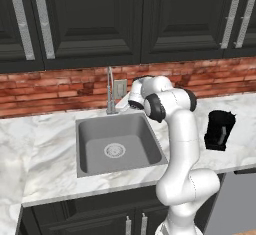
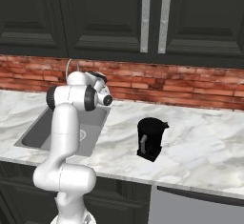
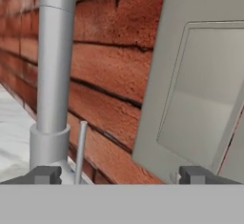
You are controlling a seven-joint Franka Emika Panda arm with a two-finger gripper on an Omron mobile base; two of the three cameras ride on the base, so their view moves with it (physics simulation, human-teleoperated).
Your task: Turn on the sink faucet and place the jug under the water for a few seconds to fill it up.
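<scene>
The tall silver-grey sink faucet (image 1: 109,90) stands behind the grey sink (image 1: 90,144), and no water runs from it. My gripper (image 1: 121,106) reaches low beside the faucet's base, just right of it. In the hand view the faucet's neck (image 3: 55,61) rises at the left and its thin side lever (image 3: 81,147) stands between my fingertips (image 3: 45,175). The gripper (image 3: 121,175) is open and holds nothing. The black jug (image 1: 220,129) sits upright on the marble counter, far right of the sink, also seen as the jug (image 2: 151,138) right of the arm.
A grey wall outlet plate (image 3: 200,89) is fixed to the red brick backsplash (image 1: 60,86) just right of the faucet. Dark cabinets (image 1: 90,19) hang above. White marble counter (image 1: 50,154) surrounds the basin. A grey appliance front (image 1: 235,204) sits below the counter at the right.
</scene>
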